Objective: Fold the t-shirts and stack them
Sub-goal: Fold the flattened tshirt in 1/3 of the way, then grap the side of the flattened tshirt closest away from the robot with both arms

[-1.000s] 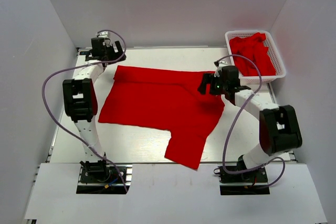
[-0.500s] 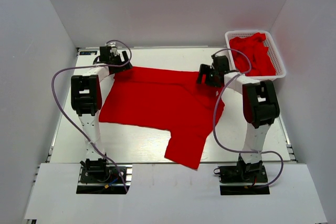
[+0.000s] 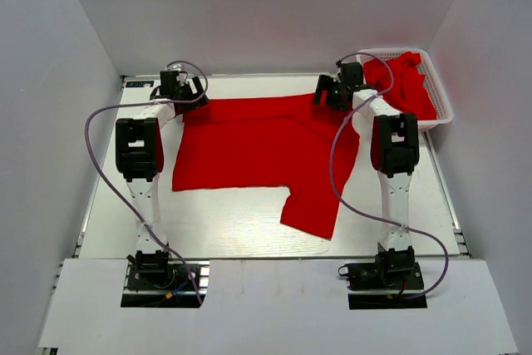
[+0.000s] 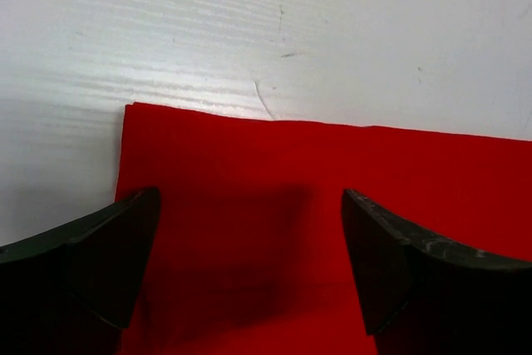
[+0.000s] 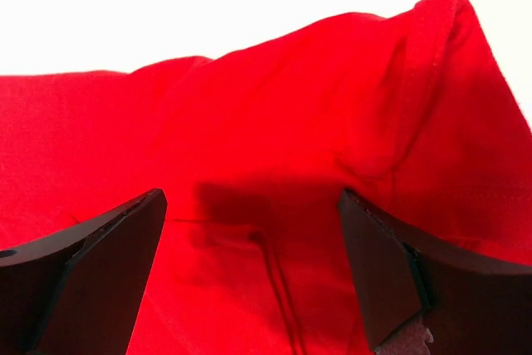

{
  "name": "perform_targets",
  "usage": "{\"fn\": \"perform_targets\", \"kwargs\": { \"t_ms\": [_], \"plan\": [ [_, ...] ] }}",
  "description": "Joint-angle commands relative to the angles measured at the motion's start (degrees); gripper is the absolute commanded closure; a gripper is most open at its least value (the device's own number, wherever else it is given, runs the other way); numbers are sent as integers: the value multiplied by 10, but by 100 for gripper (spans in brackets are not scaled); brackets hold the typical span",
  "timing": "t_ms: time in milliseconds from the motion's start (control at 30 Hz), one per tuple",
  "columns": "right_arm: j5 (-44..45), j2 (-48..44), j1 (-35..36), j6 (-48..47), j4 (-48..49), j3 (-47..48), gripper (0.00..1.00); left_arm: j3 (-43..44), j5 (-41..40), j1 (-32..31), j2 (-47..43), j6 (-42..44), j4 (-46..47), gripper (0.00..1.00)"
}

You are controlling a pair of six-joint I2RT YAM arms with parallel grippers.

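Note:
One red t-shirt (image 3: 249,143) lies spread flat on the white table, with a sleeve (image 3: 314,209) pointing toward the near edge. My left gripper (image 3: 184,93) is at its far left corner. In the left wrist view the jaws (image 4: 249,205) stand wide open over the cloth's corner (image 4: 332,172). My right gripper (image 3: 331,93) is at the shirt's far right corner. In the right wrist view it (image 5: 249,205) is wide open above the wrinkled red cloth (image 5: 291,122). More red t-shirts (image 3: 407,81) lie heaped in the basket.
A white mesh basket (image 3: 442,116) stands at the back right corner, just right of my right arm. White walls close in the table on three sides. A bare strip of table (image 3: 224,222) lies in front of the shirt.
Both arms have stretched toward the back of the table. The shirt has slid away from the near edge, and it now lies flatter with its far edge straighter.

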Motion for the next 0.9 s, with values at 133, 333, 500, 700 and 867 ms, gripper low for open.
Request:
{"fn": "perform_targets", "kwargs": {
  "t_ms": [133,333,500,700,867],
  "plan": [
    [-57,4,-4,-113,-48,52,10,91,-21,0,24,9,-71,0],
    [-32,-162,20,-215,-29,-52,10,176,-89,0,-35,25,-176,0],
    [22,-336,62,-243,18,-256,10,-8,-159,0,-187,16,-186,0],
    [43,-450,106,-197,23,-402,10,-308,-242,0,-398,-108,-191,0],
    [30,-527,126,-127,45,-507,10,-460,-248,0,-470,-158,-186,0]
  ]
}}
